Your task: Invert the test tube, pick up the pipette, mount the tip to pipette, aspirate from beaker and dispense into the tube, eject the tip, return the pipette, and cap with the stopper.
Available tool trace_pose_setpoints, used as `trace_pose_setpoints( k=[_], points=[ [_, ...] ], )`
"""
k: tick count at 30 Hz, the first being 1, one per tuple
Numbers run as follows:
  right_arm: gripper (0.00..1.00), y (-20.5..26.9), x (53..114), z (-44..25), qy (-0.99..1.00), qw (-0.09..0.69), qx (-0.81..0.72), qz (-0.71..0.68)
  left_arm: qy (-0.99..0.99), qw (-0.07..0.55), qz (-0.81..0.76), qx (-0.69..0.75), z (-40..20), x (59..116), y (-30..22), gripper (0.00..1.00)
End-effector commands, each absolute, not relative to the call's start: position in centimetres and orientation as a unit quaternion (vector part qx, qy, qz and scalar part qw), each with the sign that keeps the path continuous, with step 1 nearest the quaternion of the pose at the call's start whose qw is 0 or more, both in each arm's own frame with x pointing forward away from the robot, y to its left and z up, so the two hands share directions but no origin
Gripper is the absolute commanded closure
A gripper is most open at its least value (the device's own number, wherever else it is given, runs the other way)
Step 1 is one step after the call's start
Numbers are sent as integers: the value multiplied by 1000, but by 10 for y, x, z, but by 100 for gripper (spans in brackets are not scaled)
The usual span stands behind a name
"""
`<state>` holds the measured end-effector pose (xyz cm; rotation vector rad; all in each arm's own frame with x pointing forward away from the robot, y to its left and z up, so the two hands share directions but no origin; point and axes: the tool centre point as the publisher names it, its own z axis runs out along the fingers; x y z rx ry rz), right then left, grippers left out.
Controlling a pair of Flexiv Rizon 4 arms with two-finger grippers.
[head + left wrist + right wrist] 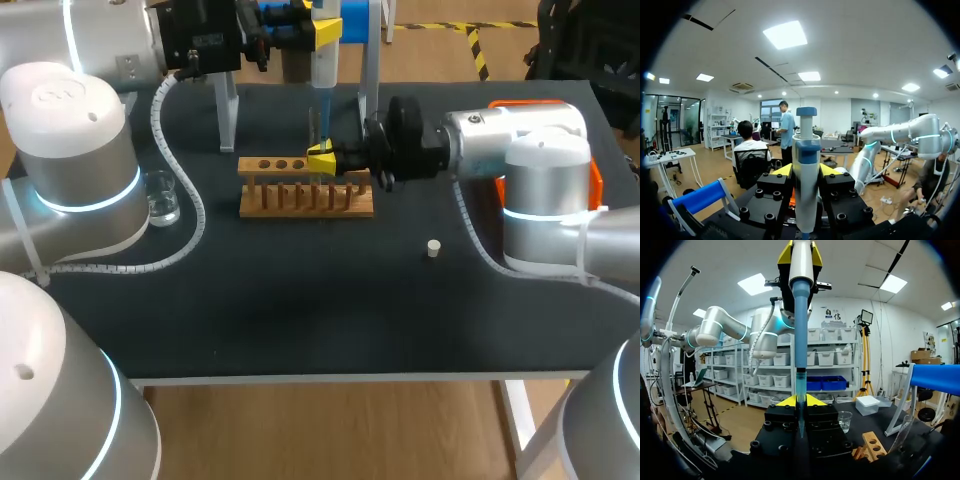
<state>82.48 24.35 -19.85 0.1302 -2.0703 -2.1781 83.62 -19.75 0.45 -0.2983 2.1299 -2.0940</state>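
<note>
White arms (70,150), glowing cyan joint rings (90,203), black bolted end effectors (799,402), yellow fingertips (785,401)

The left gripper (805,171) clasps an upright pipette (806,150) between its black fingers (772,192), whose yellow tips peek out on either side of the white barrel. The pipette's blue collar and blue plunger cap rise ahead of the gripper. A blue bar (702,197) slants beside the gripper.
</note>
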Motion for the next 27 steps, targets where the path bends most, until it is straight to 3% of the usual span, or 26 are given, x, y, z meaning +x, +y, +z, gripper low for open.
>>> trace_pose_setpoints(
  k=[1, 18, 20, 21, 22, 27],
  points=[
    [100, 244, 823, -194, -687, 63, 40, -723, 708, 69, -696, -99, 3, 836, -197, 100],
    [100, 243, 828, -173, -684, 53, 49, -726, 708, 69, -696, -99, 3, 836, -197, 100],
    [53, 243, 827, -178, -691, 51, 48, -720, 708, 69, -696, -99, 3, 836, -197, 100],
    [4, 243, 827, -181, -693, 50, 48, -718, 708, 69, -696, -99, 3, 836, -197, 100],
    [0, 242, 827, -184, -695, 49, 47, -716, 708, 69, -696, -99, 3, 836, -197, 100],
    [0, 235, 825, -196, -707, 47, 46, -704, 708, 69, -696, -99, 3, 836, -197, 100]
  ],
)
